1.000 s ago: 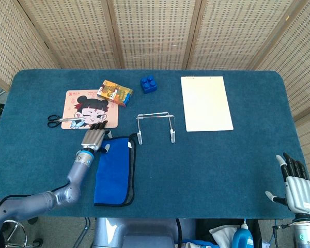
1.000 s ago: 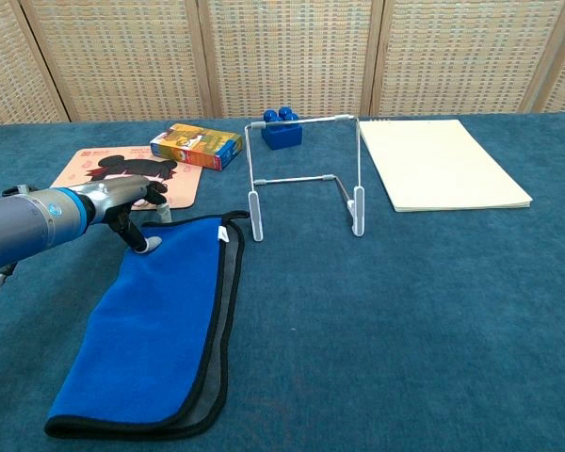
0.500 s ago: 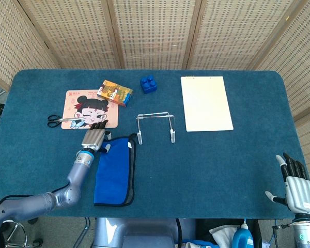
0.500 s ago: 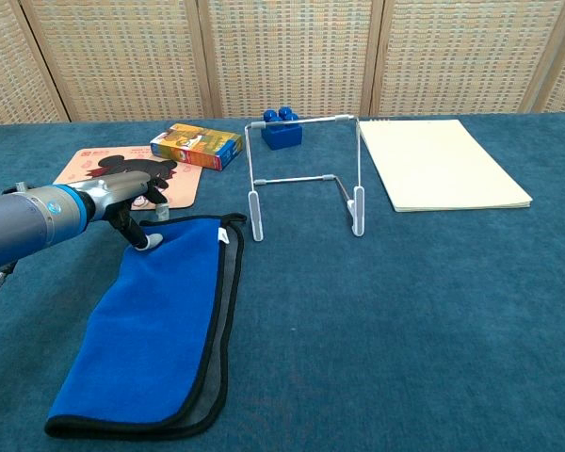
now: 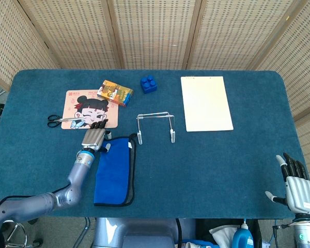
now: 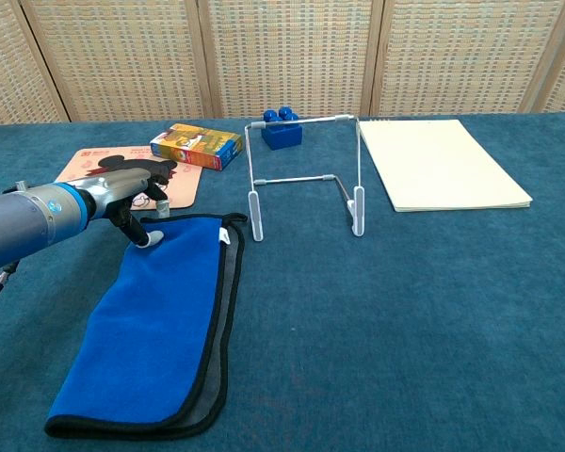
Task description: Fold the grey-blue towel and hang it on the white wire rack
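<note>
The towel [image 5: 113, 171] lies folded lengthwise on the blue bench [image 5: 212, 165], in the lower left part of the head view. Its bright blue side faces up, and a grey layer with a dark edge shows along its right side. In the chest view the towel [image 6: 155, 325] runs from the lower left corner up toward the middle of the frame.

The left hand [image 5: 94, 137] is at the upper left corner of the towel. In the chest view the left hand [image 6: 132, 193] is lowered to the cloth with its fingers [image 6: 143, 240] curled downward, and one fingertip touches the towel near that corner. I cannot tell if the fingers really pinch the fabric or only press on it.

The white wire rack [image 5: 155, 126] stands upright just right of the towel's upper end, near the middle of the head view. It does not touch the towel, and nothing hangs on it.

The right hand [image 5: 294, 187] is at the lower right corner of the head view, well apart from the towel. Its fingers are spread and straight, and it holds nothing.

Behind the left hand, a cartoon mat [image 5: 85, 108] lies with scissors [image 5: 59, 120] on its left edge. A small colourful box [image 5: 115, 92], a blue block [image 5: 148, 83] and a pale notepad [image 5: 205, 103] lie along the upper part of the bench.
</note>
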Tool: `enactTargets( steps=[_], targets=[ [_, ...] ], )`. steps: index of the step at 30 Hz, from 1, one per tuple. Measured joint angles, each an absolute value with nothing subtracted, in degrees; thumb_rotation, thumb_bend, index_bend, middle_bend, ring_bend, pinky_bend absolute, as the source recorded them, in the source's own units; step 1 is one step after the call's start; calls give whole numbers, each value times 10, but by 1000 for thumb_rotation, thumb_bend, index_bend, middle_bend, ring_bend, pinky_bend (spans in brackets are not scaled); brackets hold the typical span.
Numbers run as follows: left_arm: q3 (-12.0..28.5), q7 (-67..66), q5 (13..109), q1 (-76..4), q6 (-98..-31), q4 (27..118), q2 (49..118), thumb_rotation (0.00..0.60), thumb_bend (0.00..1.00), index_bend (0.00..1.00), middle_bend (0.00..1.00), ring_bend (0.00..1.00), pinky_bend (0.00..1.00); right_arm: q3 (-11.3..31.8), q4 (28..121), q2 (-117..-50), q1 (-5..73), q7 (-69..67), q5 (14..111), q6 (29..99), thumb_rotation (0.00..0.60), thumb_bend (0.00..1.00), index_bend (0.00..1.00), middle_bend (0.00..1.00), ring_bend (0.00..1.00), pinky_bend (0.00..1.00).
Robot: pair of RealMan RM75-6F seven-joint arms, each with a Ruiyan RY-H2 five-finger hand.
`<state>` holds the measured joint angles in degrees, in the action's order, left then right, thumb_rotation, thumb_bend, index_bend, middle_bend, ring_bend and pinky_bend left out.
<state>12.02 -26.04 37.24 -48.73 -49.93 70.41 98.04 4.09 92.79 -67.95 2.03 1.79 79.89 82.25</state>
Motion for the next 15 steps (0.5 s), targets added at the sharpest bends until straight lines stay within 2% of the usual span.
enactTargets(
  steps=[15],
  targets=[
    [105,-237,475,-447,-574,813,925,600,448,1000,0,0,0,40,931,-680,21,21,801,823,600,0,0,0,0,0]
  ],
)
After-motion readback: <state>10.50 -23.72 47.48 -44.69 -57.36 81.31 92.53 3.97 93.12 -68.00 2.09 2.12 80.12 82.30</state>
